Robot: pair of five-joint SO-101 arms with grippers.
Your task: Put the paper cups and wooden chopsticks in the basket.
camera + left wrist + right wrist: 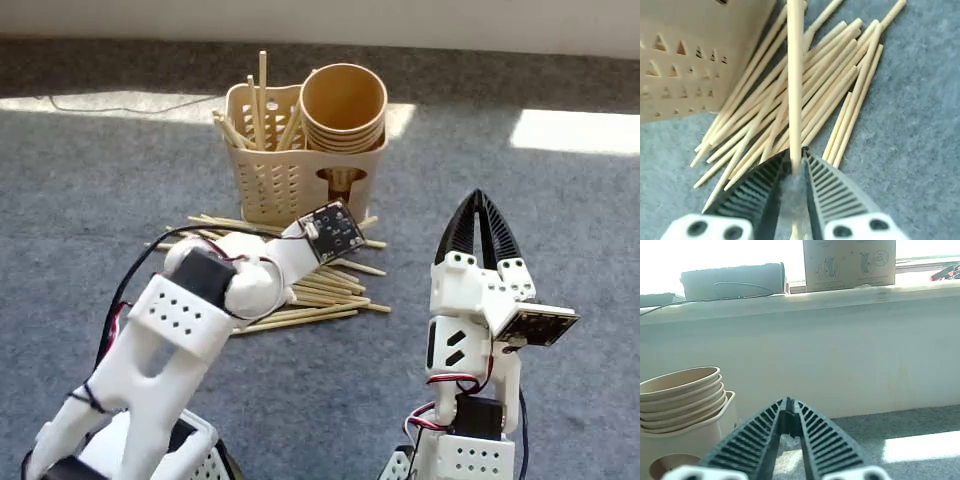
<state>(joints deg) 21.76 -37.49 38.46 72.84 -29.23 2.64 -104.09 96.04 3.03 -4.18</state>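
wooden chopstick (795,75), a single one, is pinched partway along its length between the jaws of your left gripper (796,161), the stick running straight out past the tips; holding it there probably leaves the part past the tips free to tip upright into the basket; beneath it the rest of the chopsticks (325,290) lie fanned in a heap on the grey mat (90,200); in the high view the basket (262,190) stands just at twelve o'clock of that heap, close enough that the nearest sticks touch it or nearly do; it holds a few upright sticks (260,100) in its nine o'clock half and the stacked paper cups (343,100) in its three o'clock half; your right gripper (479,200) sits at four o'clock of the basket, well apart, jaws pressed together on nothing, likely parked clear of the left arm's path.
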